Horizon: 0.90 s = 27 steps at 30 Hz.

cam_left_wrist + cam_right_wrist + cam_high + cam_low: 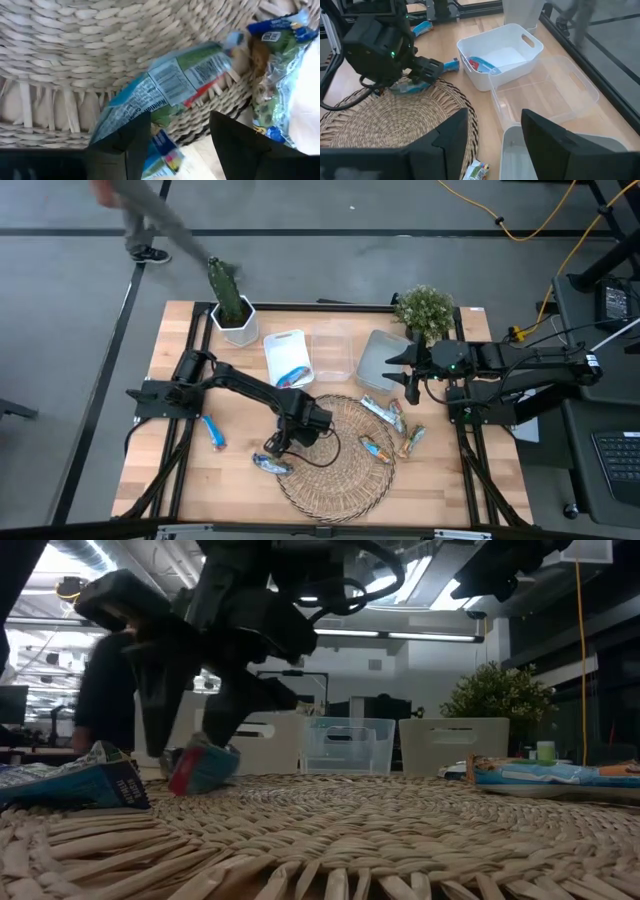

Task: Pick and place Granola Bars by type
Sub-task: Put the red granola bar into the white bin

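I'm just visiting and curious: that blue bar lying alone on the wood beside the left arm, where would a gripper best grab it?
Across its narrow middle, coming straight down from above. The blue bar lies flat on the table, long and slim, with bare wood along both long edges, so fingers would likely fit either side. The left gripper is busy at the woven mat.

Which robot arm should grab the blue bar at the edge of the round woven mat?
The left. Its left gripper hangs open right over that blue granola bar at the woven mat rim. The right gripper waits open far off, above the tubs.
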Available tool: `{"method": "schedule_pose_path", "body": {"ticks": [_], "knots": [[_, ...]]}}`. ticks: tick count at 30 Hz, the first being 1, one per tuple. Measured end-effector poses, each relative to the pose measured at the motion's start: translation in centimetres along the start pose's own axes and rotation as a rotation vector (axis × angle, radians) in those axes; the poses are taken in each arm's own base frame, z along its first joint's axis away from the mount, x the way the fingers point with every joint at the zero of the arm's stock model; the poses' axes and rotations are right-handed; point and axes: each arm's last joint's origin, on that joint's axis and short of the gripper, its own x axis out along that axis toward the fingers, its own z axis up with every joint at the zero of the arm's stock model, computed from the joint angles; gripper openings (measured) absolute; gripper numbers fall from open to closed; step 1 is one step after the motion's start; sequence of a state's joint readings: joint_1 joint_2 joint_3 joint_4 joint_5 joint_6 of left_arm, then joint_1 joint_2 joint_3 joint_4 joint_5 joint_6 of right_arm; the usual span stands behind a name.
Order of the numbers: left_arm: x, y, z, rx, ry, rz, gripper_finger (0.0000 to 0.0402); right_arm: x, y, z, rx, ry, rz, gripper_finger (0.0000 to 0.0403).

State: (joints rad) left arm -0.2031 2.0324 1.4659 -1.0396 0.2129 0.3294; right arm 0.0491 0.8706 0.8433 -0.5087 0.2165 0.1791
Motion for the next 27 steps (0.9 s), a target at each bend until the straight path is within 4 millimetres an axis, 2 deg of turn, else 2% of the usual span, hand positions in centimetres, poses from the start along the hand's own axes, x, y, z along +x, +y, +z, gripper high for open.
{"method": "schedule_pose_path", "body": {"ticks": [6,11,16,21,25,27], "knots": [[0.8,0.6,0.6,0.019,-0.089,0.113,0.0186,0.0,0.0,0.0,-0.001,0.0,0.0,0.0187],[0.9,1.0,0.8,0.018,-0.105,0.187,0.0162,0.0,0.0,0.0,0.026,-0.001,0.0,0.0187],[0.9,1.1,0.8,-0.02,-0.107,0.195,0.0106,0.0,0.0,0.0,0.028,0.0,0.0,0.0187],[0.8,1.2,0.6,-0.078,-0.099,0.186,0.0019,0.0,0.0,0.0,0.027,-0.001,0.0,0.0187],[0.3,1.3,0.0,-0.101,-0.03,0.186,0.0008,0.0,0.0,0.0,0.025,-0.001,0.0,0.0187],[-0.7,1.3,-0.2,-0.097,0.017,0.191,0.0004,0.0,0.0,0.0,0.026,-0.001,0.0,0.0187]]}}
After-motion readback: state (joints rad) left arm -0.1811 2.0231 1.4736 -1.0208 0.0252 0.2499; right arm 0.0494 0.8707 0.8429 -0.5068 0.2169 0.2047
